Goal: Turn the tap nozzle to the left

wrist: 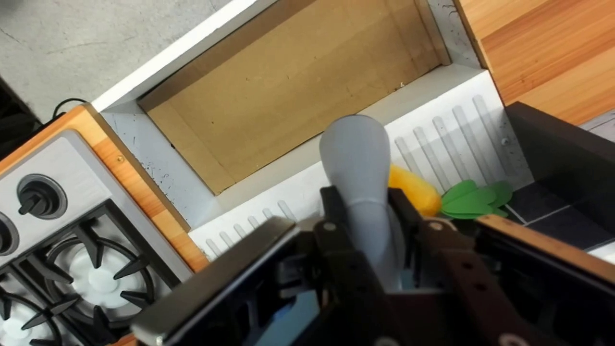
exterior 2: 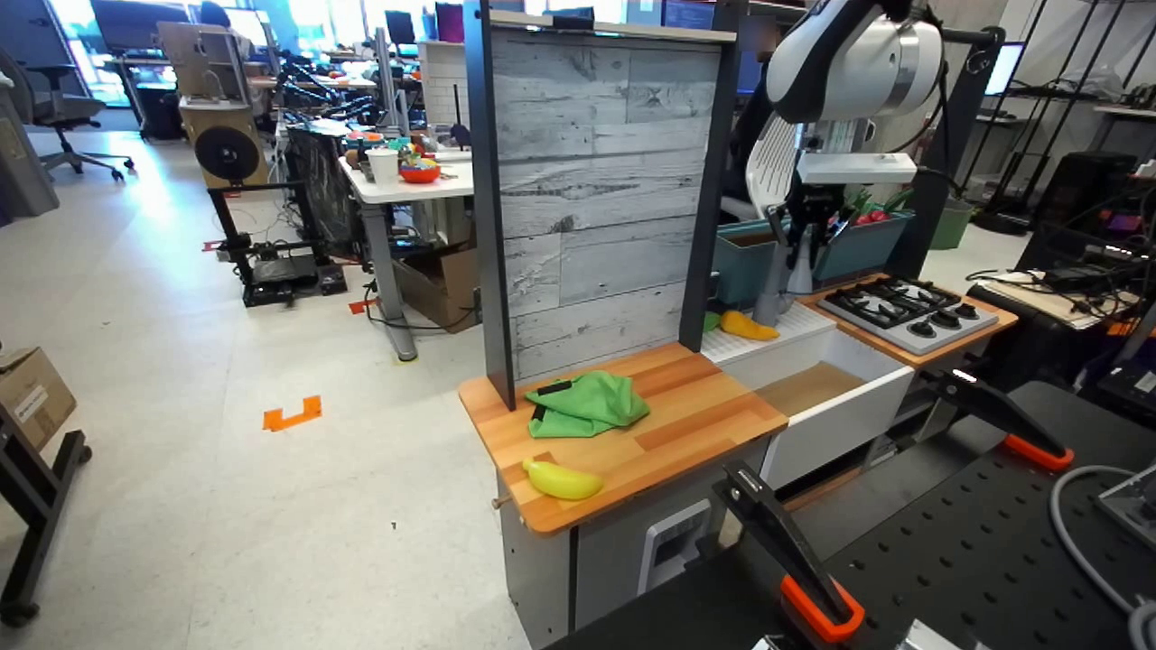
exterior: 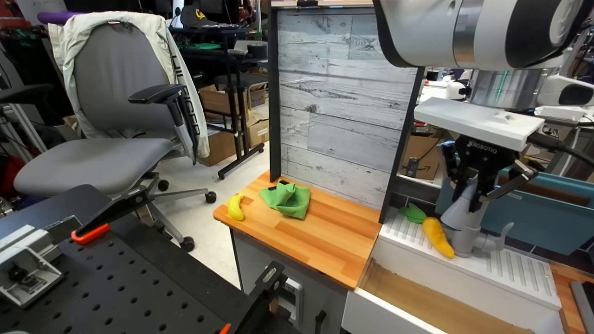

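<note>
The hand [wrist: 365, 197] is clasping the tap nozzle [wrist: 355, 149], its dark fingers [wrist: 330, 204] sitting against both sides of the grey tube. From where I am standing, the nozzle is arching above a ribbed white ledge [exterior: 524, 273], and in the wrist view its rounded end is overlapping the edge of the basin [wrist: 288, 96], whose floor is showing brown. An orange toy carrot [exterior: 437, 237] is lying on the ledge just beside the nozzle's base [exterior: 463, 241], green leaves [exterior: 413, 213] at its thick end. On one side of the basin, the wooden bench [exterior: 325, 236] is carrying a crumpled green cloth [exterior: 292, 202] and, nearer the rounded corner, a yellow toy banana [exterior: 235, 207]; the two are lying apart. A panel of whitewashed planks [exterior: 343, 106] is standing along the bench's edge. In an exterior view a stovetop [exterior 2: 903, 311] with black grates is sitting on the basin's opposite side. Blue-grey planters [exterior: 533, 218] are showing behind the nozzle. In both exterior views a black perforated board [exterior: 153, 292] is occupying the foreground, bearing orange-tipped clamps [exterior 2: 790, 551]. Out on the pale floor [exterior: 211, 232], a grey office chair [exterior: 116, 79] is wearing a light jacket [exterior: 148, 25], and orange tape [exterior 2: 293, 415] is forming a bracket.
</note>
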### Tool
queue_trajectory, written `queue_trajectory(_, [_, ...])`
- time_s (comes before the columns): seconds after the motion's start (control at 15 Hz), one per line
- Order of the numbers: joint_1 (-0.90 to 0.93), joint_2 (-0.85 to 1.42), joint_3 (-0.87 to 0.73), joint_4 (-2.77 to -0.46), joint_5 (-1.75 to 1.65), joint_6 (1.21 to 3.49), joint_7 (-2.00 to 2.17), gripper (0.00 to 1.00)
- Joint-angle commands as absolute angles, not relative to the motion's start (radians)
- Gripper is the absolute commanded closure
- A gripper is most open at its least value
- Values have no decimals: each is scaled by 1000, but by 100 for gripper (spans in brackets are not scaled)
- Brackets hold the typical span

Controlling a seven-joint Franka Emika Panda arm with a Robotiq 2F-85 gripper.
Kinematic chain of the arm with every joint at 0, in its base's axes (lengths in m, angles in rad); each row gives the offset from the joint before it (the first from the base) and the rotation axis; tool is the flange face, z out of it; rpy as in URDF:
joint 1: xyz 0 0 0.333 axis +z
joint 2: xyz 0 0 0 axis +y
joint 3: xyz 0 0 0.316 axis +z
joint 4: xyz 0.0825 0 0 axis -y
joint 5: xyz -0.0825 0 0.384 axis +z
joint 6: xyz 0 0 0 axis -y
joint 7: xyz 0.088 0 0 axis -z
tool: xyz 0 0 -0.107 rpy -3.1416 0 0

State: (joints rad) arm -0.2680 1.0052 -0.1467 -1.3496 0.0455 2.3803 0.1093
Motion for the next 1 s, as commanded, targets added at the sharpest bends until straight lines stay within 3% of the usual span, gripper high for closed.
queue_trajectory(0.0, [-283, 1000, -48, -1314, 138, 2303, 96, 93])
queue_trajectory(0.93, [-282, 1059, 1, -1152, 275, 2219, 232, 93])
